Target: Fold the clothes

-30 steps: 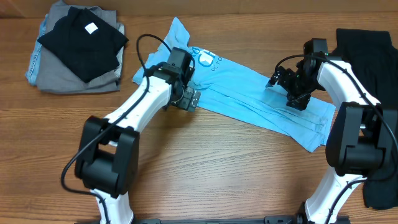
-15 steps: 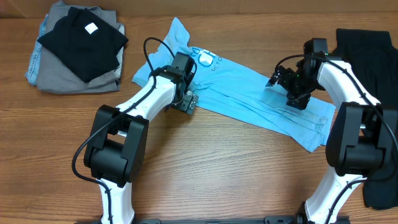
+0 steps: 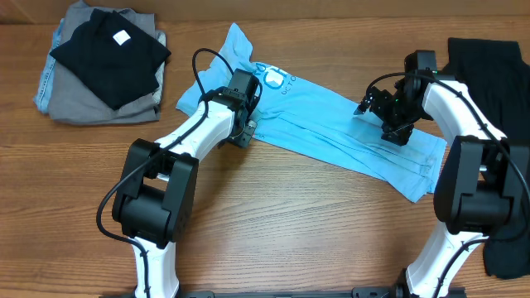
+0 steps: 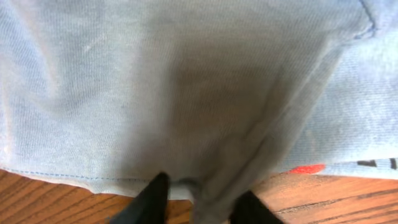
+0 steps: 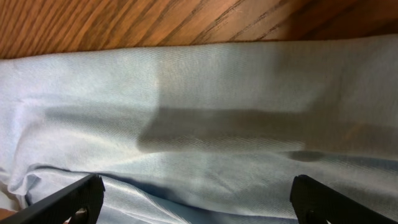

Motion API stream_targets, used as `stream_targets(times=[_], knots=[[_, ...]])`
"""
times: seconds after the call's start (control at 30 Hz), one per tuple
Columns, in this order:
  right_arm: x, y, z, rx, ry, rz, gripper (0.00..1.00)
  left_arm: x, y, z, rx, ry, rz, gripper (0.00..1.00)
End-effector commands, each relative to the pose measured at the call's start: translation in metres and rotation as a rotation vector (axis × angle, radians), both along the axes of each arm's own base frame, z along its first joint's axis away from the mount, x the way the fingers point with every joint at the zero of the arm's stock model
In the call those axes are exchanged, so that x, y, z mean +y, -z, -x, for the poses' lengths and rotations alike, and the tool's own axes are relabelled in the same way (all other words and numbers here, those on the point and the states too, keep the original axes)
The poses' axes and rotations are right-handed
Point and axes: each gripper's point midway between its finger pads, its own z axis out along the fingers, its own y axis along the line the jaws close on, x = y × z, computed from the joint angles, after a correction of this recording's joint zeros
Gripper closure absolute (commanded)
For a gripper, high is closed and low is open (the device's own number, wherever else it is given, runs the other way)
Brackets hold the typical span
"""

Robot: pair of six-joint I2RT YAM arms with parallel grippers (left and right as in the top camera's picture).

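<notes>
The clothes are a light blue T-shirt (image 3: 331, 132), folded into a long strip that runs diagonally across the wooden table (image 3: 290, 223), with a small white print near its upper left end. My left gripper (image 3: 247, 132) sits at the strip's near edge by the print. In the left wrist view the left gripper (image 4: 202, 202) has its jaws drawn in on a bunched fold at the stitched edge of the shirt (image 4: 186, 81). My right gripper (image 3: 396, 132) hovers low over the strip's right part. There the right gripper (image 5: 199, 202) stands wide open above the shirt cloth (image 5: 217, 93).
A stack of folded grey and black garments (image 3: 103, 62) lies at the back left. A black garment (image 3: 497, 74) is heaped along the right edge behind the right arm. Bare wood lies in front of the shirt.
The left gripper's jaws have closed from wide open onto the shirt's edge, and the left arm's elbow has swung in. The right arm has not moved.
</notes>
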Motion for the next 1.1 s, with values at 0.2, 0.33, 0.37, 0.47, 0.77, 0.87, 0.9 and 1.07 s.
stream_targets(times=[0.2, 0.33, 0.37, 0.47, 0.77, 0.87, 0.9, 1.07], knots=[[-0.012, -0.032, 0.019, 0.052, 0.034, 0.015, 0.0, -0.001, 0.002, -0.004, -0.005, -0.001, -0.008, 0.94], [-0.014, -0.062, 0.041, 0.078, 0.069, 0.011, 0.0, 0.001, 0.002, -0.004, -0.009, -0.023, -0.007, 0.96], [-0.014, -0.07, 0.046, 0.074, 0.069, 0.012, 0.0, 0.003, 0.002, -0.005, -0.015, -0.043, -0.012, 0.96], [-0.021, -0.089, 0.062, 0.083, 0.098, 0.068, 0.0, 0.022, -0.003, -0.011, -0.067, -0.157, -0.086, 0.96], [-0.031, -0.08, 0.102, 0.228, 0.158, 0.159, 0.0, 0.07, -0.009, -0.015, -0.109, -0.42, -0.132, 0.96], [-0.024, -0.066, 0.103, 0.229, 0.147, 0.138, 0.0, 0.082, -0.012, -0.01, -0.094, -0.469, -0.137, 0.96], [-0.017, -0.058, 0.1, 0.216, 0.144, 0.103, 0.0, 0.087, -0.015, -0.008, -0.092, -0.499, -0.137, 0.96], [0.001, -0.043, 0.091, 0.171, 0.141, -0.01, 0.0, 0.099, -0.032, 0.003, -0.087, -0.589, -0.127, 0.96]])
